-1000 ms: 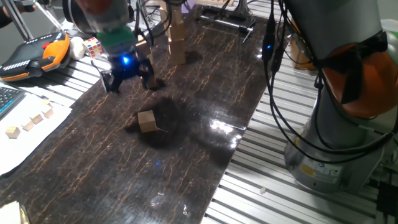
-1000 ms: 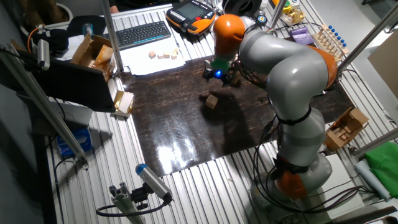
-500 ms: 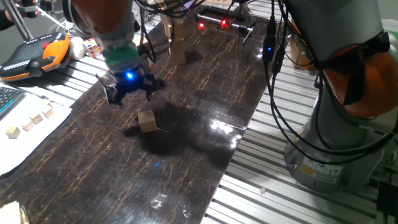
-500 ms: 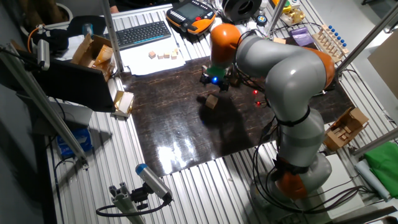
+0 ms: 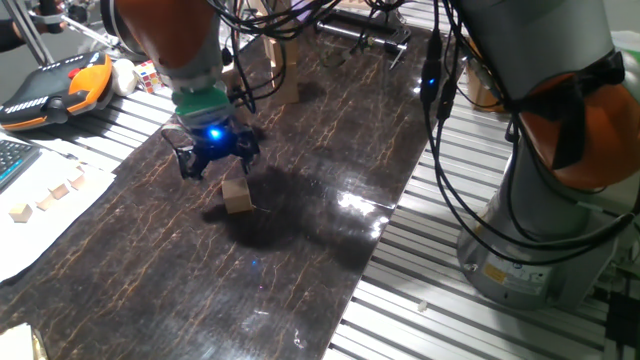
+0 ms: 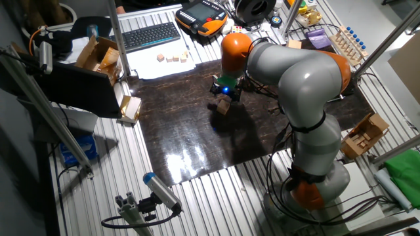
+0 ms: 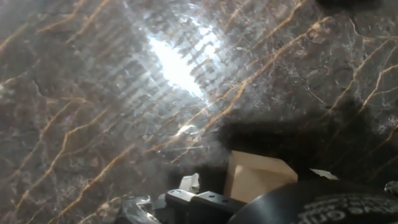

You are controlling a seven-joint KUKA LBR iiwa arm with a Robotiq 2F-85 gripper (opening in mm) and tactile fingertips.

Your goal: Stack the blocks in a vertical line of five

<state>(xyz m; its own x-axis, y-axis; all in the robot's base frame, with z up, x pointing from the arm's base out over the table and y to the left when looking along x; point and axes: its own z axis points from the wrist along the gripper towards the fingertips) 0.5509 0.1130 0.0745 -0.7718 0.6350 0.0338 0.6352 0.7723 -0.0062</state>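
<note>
Our gripper [image 5: 213,162], fingers spread and empty, hovers just above a lone wooden block [image 5: 237,195] on the dark marble tabletop [image 5: 330,150]. We judge this block not yet stacked; any tower is hidden behind the arm, so we cannot tell its height

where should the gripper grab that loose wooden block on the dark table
Take the loose block by two opposite upright faces, coming straight down from above. It lies alone and flat on the dark tabletop, with nothing beside it, so its sides are free. The gripper hangs just above it, fingers spread.
</note>
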